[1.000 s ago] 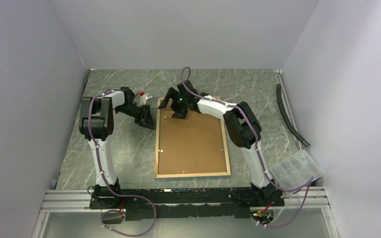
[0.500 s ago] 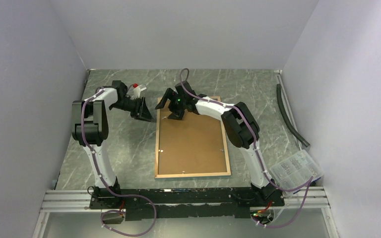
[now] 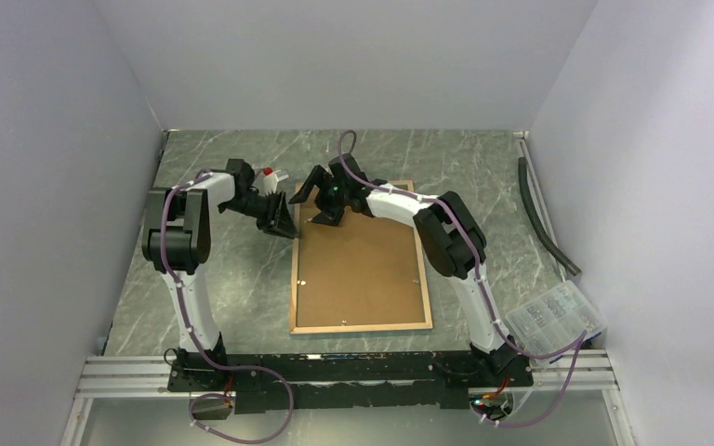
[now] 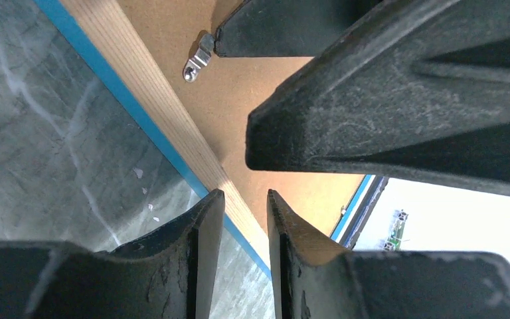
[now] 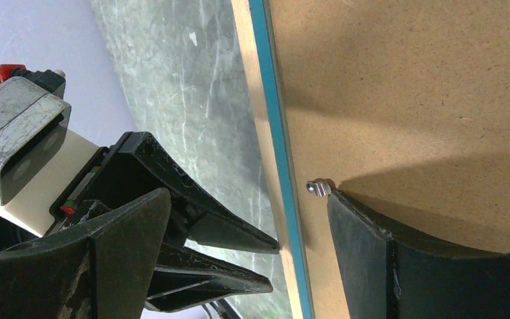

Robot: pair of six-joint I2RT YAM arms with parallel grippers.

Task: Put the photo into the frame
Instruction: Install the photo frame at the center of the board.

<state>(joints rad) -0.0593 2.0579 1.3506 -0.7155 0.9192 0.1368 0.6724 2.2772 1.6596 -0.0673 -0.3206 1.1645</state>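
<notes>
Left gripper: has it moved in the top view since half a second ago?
Yes. The left gripper has shifted right, up to the left rim of the frame, which has stayed put.

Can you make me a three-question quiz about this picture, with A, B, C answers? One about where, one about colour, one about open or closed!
1. Where is the left tool?
A) by the frame's far left corner
B) at its near right corner
C) over its middle

2. What colour is the backing board?
A) green
B) brown
C) pink

3. How is the right tool?
A) shut on the photo
B) shut on a pencil
C) wide open

Answers:
1 A, its tips sit beside that corner in the top view.
2 B, plain brown inside the wooden rim.
3 C, its jaws stand far apart, holding nothing.
</notes>
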